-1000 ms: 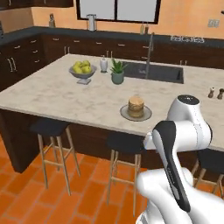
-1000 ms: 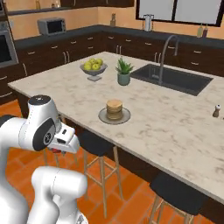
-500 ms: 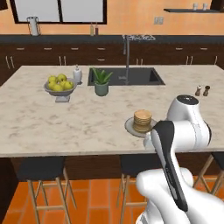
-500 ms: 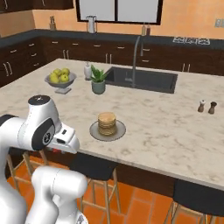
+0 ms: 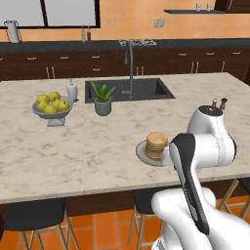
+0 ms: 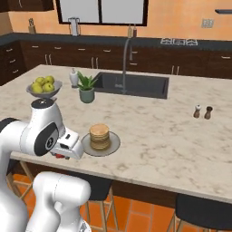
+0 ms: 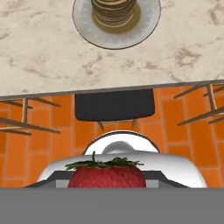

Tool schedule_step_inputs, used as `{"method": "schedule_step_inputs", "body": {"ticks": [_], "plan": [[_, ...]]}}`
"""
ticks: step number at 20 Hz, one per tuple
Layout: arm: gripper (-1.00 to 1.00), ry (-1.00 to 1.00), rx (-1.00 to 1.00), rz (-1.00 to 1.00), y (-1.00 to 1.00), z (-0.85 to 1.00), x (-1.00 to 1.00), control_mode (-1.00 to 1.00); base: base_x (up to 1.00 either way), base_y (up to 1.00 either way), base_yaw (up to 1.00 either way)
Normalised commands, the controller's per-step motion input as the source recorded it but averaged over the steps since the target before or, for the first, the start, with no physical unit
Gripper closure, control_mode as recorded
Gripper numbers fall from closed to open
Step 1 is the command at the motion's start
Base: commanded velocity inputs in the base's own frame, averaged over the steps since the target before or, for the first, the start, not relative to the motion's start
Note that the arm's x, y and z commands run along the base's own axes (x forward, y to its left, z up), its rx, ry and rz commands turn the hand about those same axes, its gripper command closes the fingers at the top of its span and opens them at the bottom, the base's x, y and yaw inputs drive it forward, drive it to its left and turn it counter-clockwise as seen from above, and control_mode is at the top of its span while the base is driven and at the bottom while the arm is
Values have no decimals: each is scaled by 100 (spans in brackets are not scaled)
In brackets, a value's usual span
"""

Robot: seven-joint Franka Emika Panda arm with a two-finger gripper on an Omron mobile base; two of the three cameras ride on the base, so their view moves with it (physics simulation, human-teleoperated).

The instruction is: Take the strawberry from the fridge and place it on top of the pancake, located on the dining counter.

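Observation:
The red strawberry [image 7: 107,176] with its green leaves sits between the jaws at the bottom of the hand view, and a bit of it shows as red under the hand [image 6: 59,156]. My gripper [image 6: 61,155] is shut on it, low at the near edge of the dining counter [image 6: 172,145], just left of the plate. The pancake [image 5: 156,145] [image 6: 99,136] [image 7: 113,9] is a tan stack on a round grey plate [image 6: 114,146] near that edge. In the hand view the stack lies ahead, beyond the counter's lip [image 7: 43,57]. The fridge is out of view.
On the marbled top stand a grey bowl of yellow-green fruit [image 5: 51,110], a potted plant [image 5: 102,100], a sink with a tall tap [image 5: 129,90] and two small shakers [image 6: 202,112]. Black stools [image 7: 113,105] stand below the counter edge on the orange tile floor.
The base has driven along the counter, so the whole scene has shifted; the pancake plate now lies closer and right in front of the arm. The gripper stays shut on the strawberry.

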Motion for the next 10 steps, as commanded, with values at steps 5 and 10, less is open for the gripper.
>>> {"method": "schedule_step_inputs", "body": {"ticks": [5, 10], "plan": [[100, 0, 0, 0, 0, 0, 0, 100, 52, 2, -11], [100, 0, 0, 0, 0, 0, 0, 100, 24, 5, -6]]}}
